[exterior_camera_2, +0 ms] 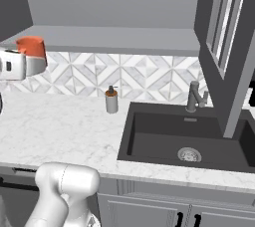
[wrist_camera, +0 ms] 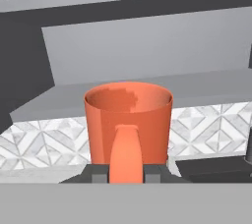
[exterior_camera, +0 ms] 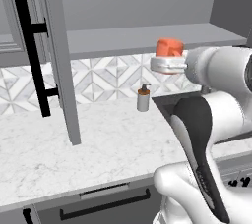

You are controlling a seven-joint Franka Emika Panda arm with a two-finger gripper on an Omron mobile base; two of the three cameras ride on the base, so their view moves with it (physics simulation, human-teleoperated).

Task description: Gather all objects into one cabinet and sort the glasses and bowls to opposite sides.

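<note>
Gripper (wrist_camera: 126,171) closed on an orange cup (wrist_camera: 128,120), held upright with its open mouth up. Cup sits just in front of the hand, raised clear of the white marble counter (exterior_camera: 74,149). Beyond the cup: the flat grey shelf (exterior_camera: 147,36) of the wall cabinet, at about cup height. Below and ahead of the hand: a grey soap pump bottle (exterior_camera: 143,98) against the patterned backsplash. Off to one side stands the open cabinet door (exterior_camera: 59,56) with its long black bar handle (exterior_camera: 30,46); to the other, the dark sink (exterior_camera_2: 184,141) and faucet (exterior_camera_2: 195,96).
</note>
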